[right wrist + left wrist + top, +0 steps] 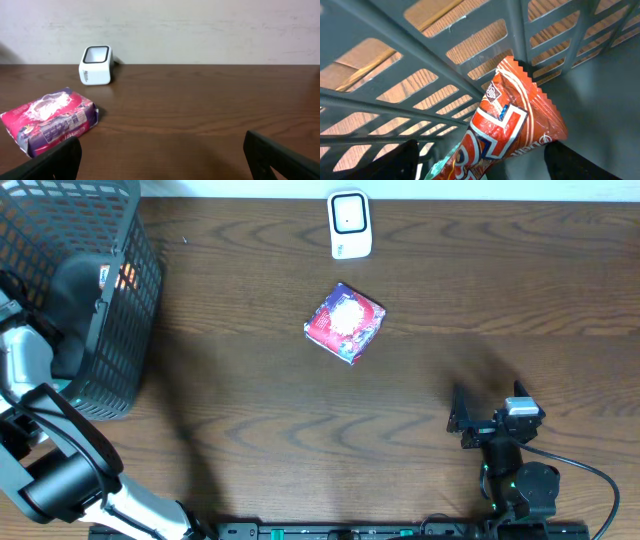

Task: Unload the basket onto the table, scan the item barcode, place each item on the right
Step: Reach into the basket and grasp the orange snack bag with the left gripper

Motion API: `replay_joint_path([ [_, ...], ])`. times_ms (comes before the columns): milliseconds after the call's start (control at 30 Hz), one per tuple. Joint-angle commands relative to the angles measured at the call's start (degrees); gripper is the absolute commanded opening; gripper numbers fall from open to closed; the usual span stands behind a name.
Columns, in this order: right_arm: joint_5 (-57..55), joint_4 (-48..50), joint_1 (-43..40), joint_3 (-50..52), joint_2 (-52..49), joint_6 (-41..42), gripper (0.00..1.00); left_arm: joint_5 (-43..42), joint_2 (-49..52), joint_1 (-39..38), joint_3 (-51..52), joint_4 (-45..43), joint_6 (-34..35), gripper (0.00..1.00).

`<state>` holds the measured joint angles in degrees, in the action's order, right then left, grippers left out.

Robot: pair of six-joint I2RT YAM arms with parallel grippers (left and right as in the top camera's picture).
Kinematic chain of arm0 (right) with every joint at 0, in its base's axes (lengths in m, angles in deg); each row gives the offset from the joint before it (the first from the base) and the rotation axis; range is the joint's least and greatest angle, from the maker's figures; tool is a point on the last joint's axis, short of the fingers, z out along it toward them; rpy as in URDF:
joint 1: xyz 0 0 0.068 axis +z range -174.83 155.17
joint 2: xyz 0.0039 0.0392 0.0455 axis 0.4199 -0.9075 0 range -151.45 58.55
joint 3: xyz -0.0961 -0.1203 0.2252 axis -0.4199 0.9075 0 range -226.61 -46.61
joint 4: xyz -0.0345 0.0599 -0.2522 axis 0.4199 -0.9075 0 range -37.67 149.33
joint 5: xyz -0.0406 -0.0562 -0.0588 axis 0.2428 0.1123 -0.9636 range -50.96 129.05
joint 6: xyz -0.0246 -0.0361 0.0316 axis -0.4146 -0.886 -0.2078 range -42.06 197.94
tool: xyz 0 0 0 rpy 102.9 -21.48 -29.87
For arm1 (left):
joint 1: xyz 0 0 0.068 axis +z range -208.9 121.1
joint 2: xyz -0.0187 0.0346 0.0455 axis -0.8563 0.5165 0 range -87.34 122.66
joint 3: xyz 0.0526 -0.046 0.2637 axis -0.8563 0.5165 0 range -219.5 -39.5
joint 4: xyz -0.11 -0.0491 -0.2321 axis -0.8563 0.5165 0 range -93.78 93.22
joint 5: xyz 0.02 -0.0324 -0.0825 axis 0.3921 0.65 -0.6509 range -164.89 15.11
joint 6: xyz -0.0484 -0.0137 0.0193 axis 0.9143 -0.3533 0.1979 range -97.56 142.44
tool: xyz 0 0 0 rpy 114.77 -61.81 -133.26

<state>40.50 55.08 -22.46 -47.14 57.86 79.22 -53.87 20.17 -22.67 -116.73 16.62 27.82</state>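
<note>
Left hand [480,150] is down in the basket [517,30], jaws wide astride the orange packet [515,115], with no pinch visible. The packet leans in the basket's corner. Best to clamp its flat middle, not the crimped end, then lift straight out. Right hand [162,150] is wide and empty, low over the worktop [250,400]. The scanner [350,225] sits at the far edge, window up.

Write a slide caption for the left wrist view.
Left gripper inside the grey basket, jaws apart on either side of an orange-red snack packet, not yet clamped.

Dark wood table [250,410] (pale wall [200,25] behind).
</note>
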Motion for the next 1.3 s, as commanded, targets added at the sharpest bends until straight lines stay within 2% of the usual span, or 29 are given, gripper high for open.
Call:
replay_joint_path([
  [0,-0.48,-0.09,-0.02,0.2,0.31,0.83,0.99,-1.51,0.11,0.2,0.42,0.15,-0.44,0.71],
  [567,-0.48,-0.09,-0.02,0.17,0.31,0.81,0.99,-3.82,4.33,0.79,2.05,-0.02,-0.44,0.67],
  [667,-0.46,-0.09,-0.02,0.2,0.31,0.81,0.99,-3.85,3.48,0.76,1.84,-0.57,-0.42,0.38],
  [700,-0.48,-0.09,-0.02,0.2,0.31,0.81,0.99,-3.85,2.78,0.76,1.81,-0.57,-0.42,0.22],
  [767,-0.48,-0.07,-0.02,0.17,0.31,0.81,0.99,-3.87,1.16,0.66,1.77,-0.76,-0.37,0.09],
  [900,-0.48,-0.09,-0.02,0.2,0.31,0.83,0.99,-4.24,-3.45,0.44,1.77,-1.64,4.28,0.08],
  [1100,-0.46,-0.09,-0.02,0.2,0.31,0.81,0.99,-18.8,-12.76,0.44,1.75,-4.37,5.01,0.07],
  [1200,-0.46,-0.09,-0.02,0.2,0.31,0.83,0.99,-20.83,-15.78,0.44,1.75,-5.51,5.01,0.07],
  [1233,-0.48,-0.09,-0.02,0.17,0.31,0.81,0.99,-20.81,-16.28,0.46,1.75,-5.51,4.98,0.08],
  [1267,-0.48,-0.07,-0.02,0.2,0.31,0.81,0.99,-20.81,-16.57,0.46,1.75,-5.44,4.96,0.17],
])
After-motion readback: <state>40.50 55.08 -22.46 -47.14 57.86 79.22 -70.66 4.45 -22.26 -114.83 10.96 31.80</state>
